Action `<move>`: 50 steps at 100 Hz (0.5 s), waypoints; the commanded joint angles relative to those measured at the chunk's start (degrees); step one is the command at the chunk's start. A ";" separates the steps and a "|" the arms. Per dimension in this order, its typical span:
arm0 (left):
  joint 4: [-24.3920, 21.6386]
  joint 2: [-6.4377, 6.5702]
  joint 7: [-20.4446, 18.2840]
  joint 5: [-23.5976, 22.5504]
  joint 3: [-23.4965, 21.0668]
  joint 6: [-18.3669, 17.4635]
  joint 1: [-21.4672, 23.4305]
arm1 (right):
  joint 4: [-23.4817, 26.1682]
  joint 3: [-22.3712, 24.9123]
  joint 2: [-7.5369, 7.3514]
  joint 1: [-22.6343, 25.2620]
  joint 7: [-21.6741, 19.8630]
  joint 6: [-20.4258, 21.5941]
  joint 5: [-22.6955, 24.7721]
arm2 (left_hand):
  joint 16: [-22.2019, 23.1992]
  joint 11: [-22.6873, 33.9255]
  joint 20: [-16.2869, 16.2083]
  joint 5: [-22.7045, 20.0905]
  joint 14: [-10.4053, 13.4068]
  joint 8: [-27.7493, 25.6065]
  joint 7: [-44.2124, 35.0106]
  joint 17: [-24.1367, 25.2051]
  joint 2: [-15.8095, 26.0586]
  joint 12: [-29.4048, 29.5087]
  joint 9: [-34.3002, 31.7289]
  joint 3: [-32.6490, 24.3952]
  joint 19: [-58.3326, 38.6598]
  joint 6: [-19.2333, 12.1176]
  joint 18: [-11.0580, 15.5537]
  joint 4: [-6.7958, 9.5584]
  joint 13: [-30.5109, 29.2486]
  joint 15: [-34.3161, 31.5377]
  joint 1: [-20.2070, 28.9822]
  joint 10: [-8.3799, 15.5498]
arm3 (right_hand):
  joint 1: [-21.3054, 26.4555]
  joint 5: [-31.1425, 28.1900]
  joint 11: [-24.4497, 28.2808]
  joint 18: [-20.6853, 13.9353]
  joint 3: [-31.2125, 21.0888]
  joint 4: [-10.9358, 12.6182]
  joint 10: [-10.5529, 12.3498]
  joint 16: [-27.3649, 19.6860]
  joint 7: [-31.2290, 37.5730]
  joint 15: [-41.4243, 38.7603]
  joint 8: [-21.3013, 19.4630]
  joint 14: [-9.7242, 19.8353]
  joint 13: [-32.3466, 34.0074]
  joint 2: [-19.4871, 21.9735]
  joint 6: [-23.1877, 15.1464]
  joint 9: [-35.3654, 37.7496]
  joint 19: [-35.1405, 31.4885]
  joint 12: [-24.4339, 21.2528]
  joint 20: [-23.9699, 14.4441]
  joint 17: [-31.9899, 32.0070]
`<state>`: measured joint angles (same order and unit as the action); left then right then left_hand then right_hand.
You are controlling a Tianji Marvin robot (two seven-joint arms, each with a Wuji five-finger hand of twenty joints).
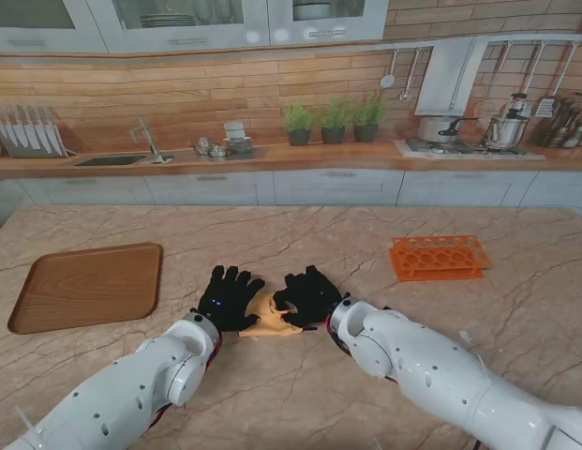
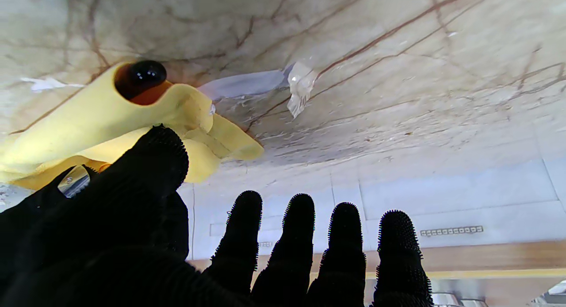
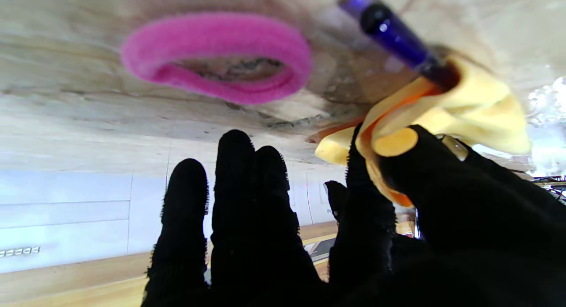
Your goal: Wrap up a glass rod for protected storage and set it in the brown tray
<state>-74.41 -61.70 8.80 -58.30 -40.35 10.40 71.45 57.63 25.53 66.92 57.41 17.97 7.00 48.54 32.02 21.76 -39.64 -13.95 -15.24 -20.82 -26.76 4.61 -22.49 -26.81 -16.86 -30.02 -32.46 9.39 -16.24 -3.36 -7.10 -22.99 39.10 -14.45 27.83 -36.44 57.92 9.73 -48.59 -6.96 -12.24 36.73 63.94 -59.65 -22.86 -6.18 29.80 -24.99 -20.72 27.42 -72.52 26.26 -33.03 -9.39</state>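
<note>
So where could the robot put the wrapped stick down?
The brown tray on the left is bare. Open marble lies between the tray and the orange rack. It is crowded in the middle, where both hands meet on the yellow cloth.

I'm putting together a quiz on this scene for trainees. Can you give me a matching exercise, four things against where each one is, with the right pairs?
Things:
1. brown tray
2. orange rack
3. yellow cloth
4. pink loop

Places:
A. on the table's right side, farther from me than the robot hands
B. between the two robot hands
C. on the table's left side
D. flat on the marble, seen only in the right wrist view

Pairs: 1-C, 2-A, 3-B, 4-D
</note>
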 commanded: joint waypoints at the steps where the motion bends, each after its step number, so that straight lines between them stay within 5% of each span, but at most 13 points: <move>1: -0.14 -0.56 0.55 0.26 0.20 0.32 0.18 | 0.28 0.10 -0.05 0.27 0.15 0.53 0.05 | -0.50 -1.51 -0.36 -0.68 -0.16 0.44 0.24 0.87 -2.12 0.41 1.14 -0.03 1.16 -0.12 -0.62 -0.40 -0.18 0.98 -0.14 0.27 | 0.69 0.15 -0.23 -0.90 0.31 2.08 0.65 -0.26 -0.62 -0.37 1.08 0.91 -0.44 2.85 0.67 0.35 0.68 0.37 -0.03 0.85; 21: -0.06 -0.72 1.53 0.11 0.15 1.31 0.38 | 0.53 0.86 -0.33 0.47 0.46 1.75 0.38 | -0.32 -1.29 -0.67 -0.84 -0.36 0.33 -0.06 0.73 -2.09 0.28 1.24 -0.43 0.66 0.09 -0.54 -0.39 0.02 0.83 0.19 0.02 | 2.61 0.14 -0.62 -0.96 -0.29 2.84 1.43 -0.27 -0.98 -0.24 1.77 1.41 -0.57 4.15 1.20 0.53 0.89 0.22 -0.03 0.97; 50: -0.82 -1.34 3.68 1.12 -2.72 2.27 1.85 | 1.26 2.02 -0.89 1.23 2.15 3.10 1.95 | -0.31 -0.50 -0.98 -1.11 -0.74 0.25 -0.32 0.32 -2.53 0.02 0.30 -2.41 -1.33 0.33 -0.23 -0.06 0.17 0.67 2.05 -0.39 | 3.88 -0.30 -0.68 -2.01 -2.71 3.18 2.46 -0.31 -1.50 -0.01 2.28 2.29 0.52 0.32 -1.15 1.20 1.10 0.26 -0.17 -0.51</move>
<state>-74.60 -62.56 11.73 -58.10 -42.37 12.37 72.60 58.32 27.65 66.16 58.34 19.58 9.62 49.94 32.01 21.76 -39.65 -14.32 -15.24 -20.82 -26.76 4.61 -22.49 -26.80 -16.86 -30.87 -32.78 9.26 -16.25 -3.38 -7.10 -22.97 39.69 -14.45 29.22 -36.38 57.77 9.04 -49.25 -5.67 -10.73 36.73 62.27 -59.65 -20.56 -5.15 29.80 -23.86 -20.02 27.97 -72.16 26.25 -33.03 -9.58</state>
